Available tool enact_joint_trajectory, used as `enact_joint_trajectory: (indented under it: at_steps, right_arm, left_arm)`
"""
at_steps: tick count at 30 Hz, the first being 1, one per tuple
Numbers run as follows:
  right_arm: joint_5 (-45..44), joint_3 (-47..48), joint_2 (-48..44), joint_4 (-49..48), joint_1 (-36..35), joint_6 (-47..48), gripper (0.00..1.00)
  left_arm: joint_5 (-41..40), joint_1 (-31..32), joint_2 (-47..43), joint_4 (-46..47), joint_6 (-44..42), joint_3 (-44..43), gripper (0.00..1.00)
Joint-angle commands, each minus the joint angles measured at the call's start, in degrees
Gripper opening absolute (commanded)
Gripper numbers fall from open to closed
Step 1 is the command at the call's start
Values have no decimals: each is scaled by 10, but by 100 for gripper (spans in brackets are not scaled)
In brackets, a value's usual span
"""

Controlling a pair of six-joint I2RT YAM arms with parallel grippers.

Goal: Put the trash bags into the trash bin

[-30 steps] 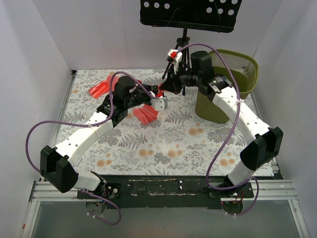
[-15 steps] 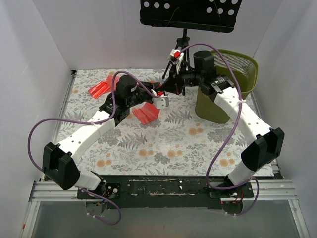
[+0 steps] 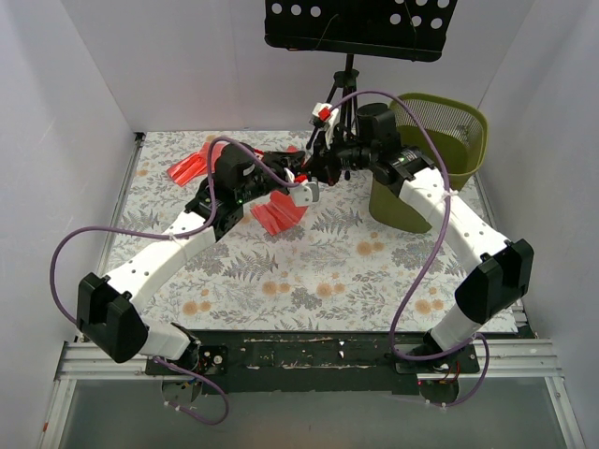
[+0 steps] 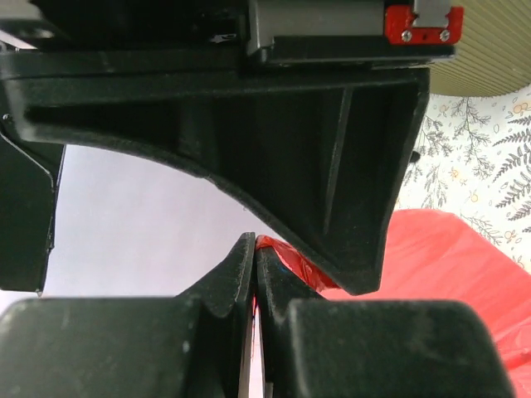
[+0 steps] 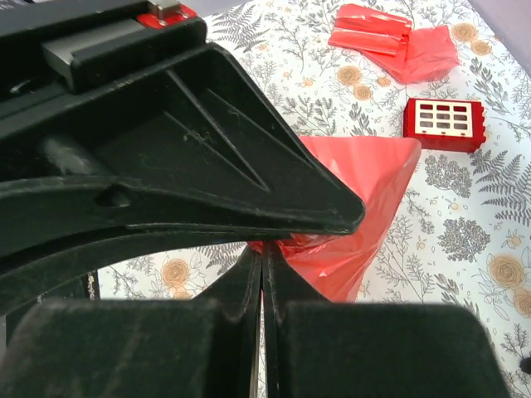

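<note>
The two grippers sit tip to tip above the flowered cloth (image 3: 309, 271), toward 12 o'clock from its middle. The left gripper (image 4: 254, 245) is clamped tight on a sliver of thin, glossy film, and the right gripper (image 5: 262, 253) is pinched as tight on a crumpled corner of the same wrinkled red bag (image 5: 365, 199), whose loose body fans out at 7 o'clock from the jaws. More red bags (image 3: 187, 169), flat and creased, lie at 10 o'clock near a small red box (image 5: 444, 123) with white squares, while the olive bin (image 3: 440, 140) — round, tapered, walls pierced with fine holes — stands at 2 o'clock, apart from the bag.
</note>
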State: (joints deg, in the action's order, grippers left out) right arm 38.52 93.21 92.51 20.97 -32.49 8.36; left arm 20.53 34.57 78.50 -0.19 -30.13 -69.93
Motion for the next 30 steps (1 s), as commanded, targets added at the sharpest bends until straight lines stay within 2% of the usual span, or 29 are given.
enact_joint_trajectory:
  at_steps: [1, 7, 11, 18, 25, 30]
  right_arm:
    - [20, 21, -20, 2, -15, -3, 1]
    - [-27, 76, 6, -4, 18, 2, 1]
    - [-42, 56, 18, 16, 29, 22, 1]
    - [9, 3, -22, 18, -28, 10, 1]
    - [-36, 90, 12, 7, 0, 8, 1]
    - [-41, 32, 22, 35, 5, 37, 1]
  left_arm:
    - [-8, -2, -9, 16, 0, -8, 0]
    - [25, 5, -61, -37, -14, 52, 0]
    - [21, 14, -65, -43, -13, 31, 0]
    - [-46, 14, -6, 22, -2, -13, 0]
    - [-21, 29, -60, 11, 12, 73, 0]
    - [-22, 41, -65, 5, 5, 41, 0]
